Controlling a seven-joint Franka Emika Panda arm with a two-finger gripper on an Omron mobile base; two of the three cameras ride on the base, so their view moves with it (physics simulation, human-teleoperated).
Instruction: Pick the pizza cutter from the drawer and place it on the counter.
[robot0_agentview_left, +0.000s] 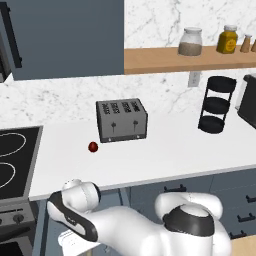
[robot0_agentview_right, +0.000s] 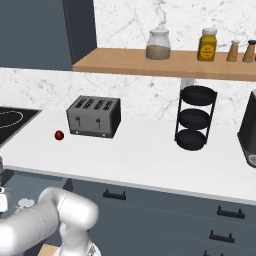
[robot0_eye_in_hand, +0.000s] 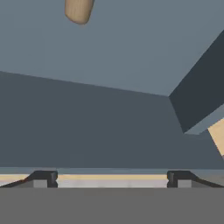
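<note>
In the hand view I look into the slate blue-grey drawer (robot0_eye_in_hand: 131, 52). The tan wooden handle end of the pizza cutter (robot0_eye_in_hand: 78, 11) lies on the drawer floor at the top edge; its wheel is out of frame. My gripper (robot0_eye_in_hand: 111, 180) is open with nothing between its two dark fingertips (robot0_eye_in_hand: 43, 179), and it stands well short of the handle. In the left base view my arm (robot0_agentview_left: 75, 207) bends down below the front edge of the white counter (robot0_agentview_left: 165, 150) at the lower left. The counter (robot0_agentview_right: 140, 155) also runs across the right base view.
On the counter stand a grey toaster (robot0_agentview_left: 121, 120), a small dark red ball (robot0_agentview_left: 93, 146) to its left and a black tiered rack (robot0_agentview_left: 217, 104) at the right. A black stovetop (robot0_agentview_left: 15, 155) lies at the far left. A wooden shelf (robot0_agentview_right: 165, 62) with jars hangs above.
</note>
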